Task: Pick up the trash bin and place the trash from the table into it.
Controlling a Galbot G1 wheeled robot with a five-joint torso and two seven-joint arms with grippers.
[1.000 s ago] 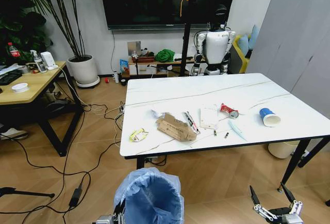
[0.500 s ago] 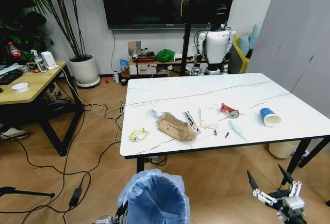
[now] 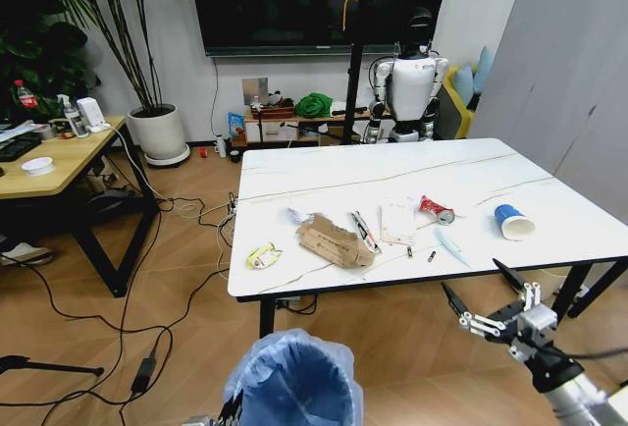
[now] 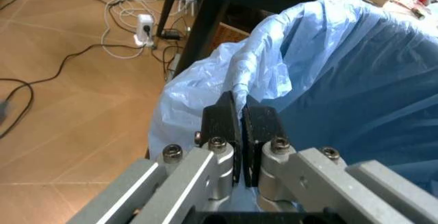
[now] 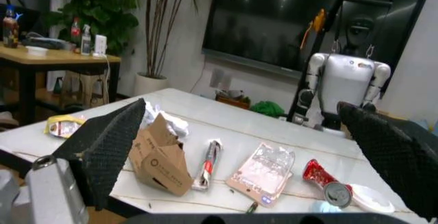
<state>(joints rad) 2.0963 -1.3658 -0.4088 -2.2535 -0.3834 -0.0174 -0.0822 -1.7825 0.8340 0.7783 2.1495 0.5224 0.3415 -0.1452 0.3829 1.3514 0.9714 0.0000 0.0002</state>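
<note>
The trash bin (image 3: pixel 289 382), lined with a crinkly light blue bag, hangs low in front of the table (image 3: pixel 324 176). My left gripper (image 4: pixel 236 126) is shut on the bin's bag rim (image 4: pixel 342 80). My right gripper (image 3: pixel 469 275) is open, raised just below the table's front edge, right of the bin. On the table lies the trash: torn cardboard (image 3: pixel 336 241), a yellow wrapper (image 3: pixel 262 256), white paper (image 3: pixel 299 216), a clear plastic pack (image 3: pixel 397 222), a red can (image 3: pixel 436 210) and a blue-and-white cup (image 3: pixel 512 222). In the right wrist view the open fingers (image 5: pixel 113 142) frame the cardboard (image 5: pixel 161 157), pack (image 5: pixel 263 167) and can (image 5: pixel 321 180).
A wooden desk (image 3: pixel 59 161) stands at the left, with a potted plant (image 3: pixel 159 133) behind it. Cables (image 3: pixel 147 338) trail over the floor left of the bin. A beige bucket (image 3: pixel 535 284) sits under the table's right end. Another robot (image 3: pixel 412 82) stands behind the table.
My right gripper has risen from the bottom of the head view up toward the table's front edge. The bin has shifted slightly lower and to the right.
</note>
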